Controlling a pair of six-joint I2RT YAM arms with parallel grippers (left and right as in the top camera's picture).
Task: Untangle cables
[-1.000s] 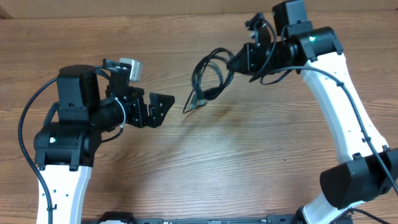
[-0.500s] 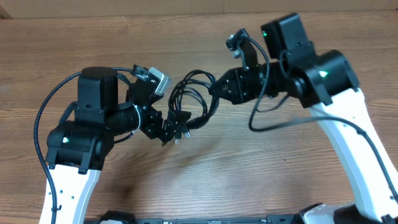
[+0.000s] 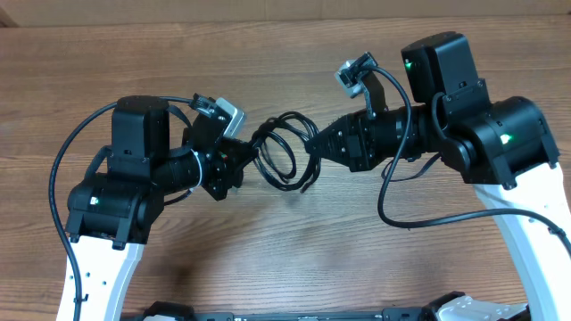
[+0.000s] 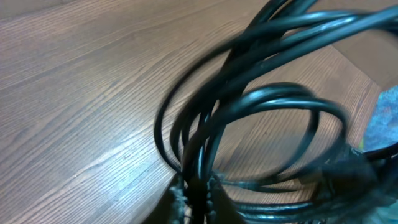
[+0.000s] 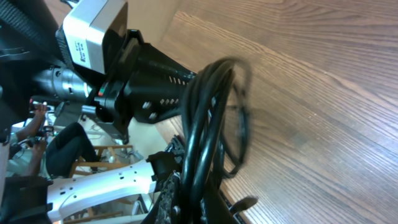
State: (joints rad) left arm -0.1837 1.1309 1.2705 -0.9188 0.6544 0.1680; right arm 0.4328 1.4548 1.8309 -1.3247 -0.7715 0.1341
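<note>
Clamping the looped cables (image 4: 210, 124) between them, the closed left hand (image 3: 243, 163) and right hand (image 3: 315, 148) should separate slowly, avoiding tighter knots.

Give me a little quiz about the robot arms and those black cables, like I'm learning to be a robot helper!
1. Pick one. Where are the cables? A: held between the left gripper and the right gripper. B: lying alone at the table edge. C: inside a box.
2. True or false: the right gripper is open and holds nothing.
3. Fill the gap: the table top looks like ____.
Key: 1 A. 2 false; both grippers are shut on the cables. 3 wood.
</note>
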